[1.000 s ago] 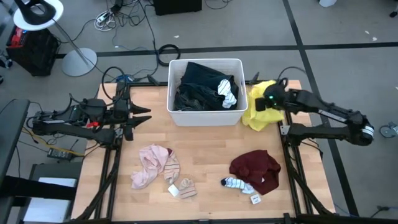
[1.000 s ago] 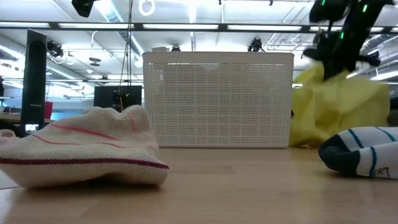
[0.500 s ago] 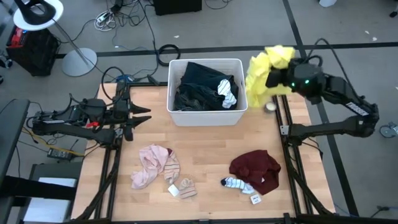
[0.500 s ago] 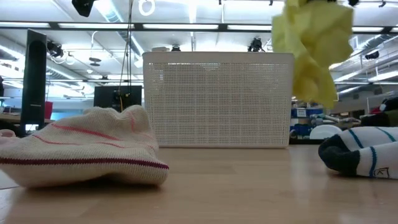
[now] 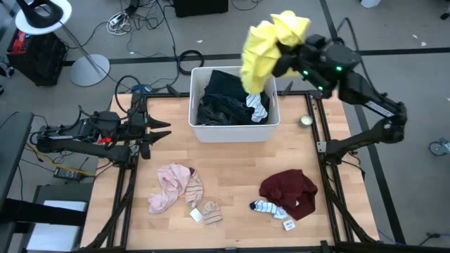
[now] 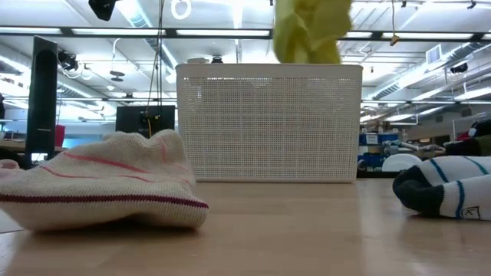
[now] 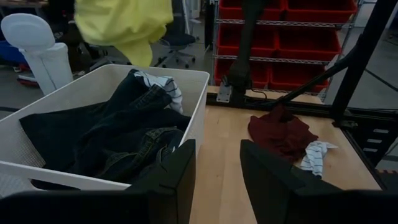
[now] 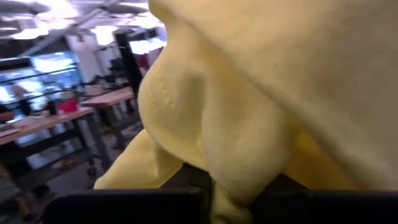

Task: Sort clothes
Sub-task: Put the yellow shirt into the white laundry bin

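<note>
My right gripper is shut on the yellow garment, high above the far right part of the white bin. The garment also shows in the low view and fills the right wrist view. Dark garments and a striped sock lie in the bin. A pale pink garment, a small sock, a maroon garment and a striped sock lie on the table. My left gripper waits open at the table's left, pointing at the bin. My right gripper holds a bunched part of the yellow garment between its two fingers; the cloth covers the place of contact. The garment is lifted clear and hangs slack, bunched, below and beside the gripper over the bin's far right part.
A small round object lies at the table's right edge beside the bin. Bare wood shows between the bin and the garments near the front. Cables and a lamp stand lie on the floor beyond the table.
My right gripper has risen and swung from the table's far right corner toward the left, carrying the yellow garment. The garment has left the table beside the bin and now hangs clear above the bin's far right part.
</note>
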You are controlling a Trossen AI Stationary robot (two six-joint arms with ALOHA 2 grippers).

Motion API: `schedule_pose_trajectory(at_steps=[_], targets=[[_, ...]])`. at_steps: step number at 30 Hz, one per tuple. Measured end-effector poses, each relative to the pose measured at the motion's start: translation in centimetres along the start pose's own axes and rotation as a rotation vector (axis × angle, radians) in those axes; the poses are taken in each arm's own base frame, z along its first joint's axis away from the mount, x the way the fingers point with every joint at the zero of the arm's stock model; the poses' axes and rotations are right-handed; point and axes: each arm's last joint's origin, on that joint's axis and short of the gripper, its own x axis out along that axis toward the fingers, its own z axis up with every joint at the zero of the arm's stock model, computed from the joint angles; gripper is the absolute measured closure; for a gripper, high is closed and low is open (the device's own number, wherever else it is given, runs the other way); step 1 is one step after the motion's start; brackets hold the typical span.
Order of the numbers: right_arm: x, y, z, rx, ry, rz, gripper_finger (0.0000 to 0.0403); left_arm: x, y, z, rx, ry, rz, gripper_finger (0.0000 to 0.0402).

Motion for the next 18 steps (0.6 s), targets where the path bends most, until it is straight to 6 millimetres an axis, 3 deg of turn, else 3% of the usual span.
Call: schedule_pose_trajectory(at_steps=[10,18], targets=[[5.8,5.0,-0.3,-0.022,-0.019,0.189,0.0376,0.0,0.0,0.0,-0.006,0.000,0.000,0.0270],[9.8,6.1,-5.2,-0.118,0.168,0.140,0.0376,0.0,0.0,0.0,-0.007,0.000,-0.001,0.0270]])
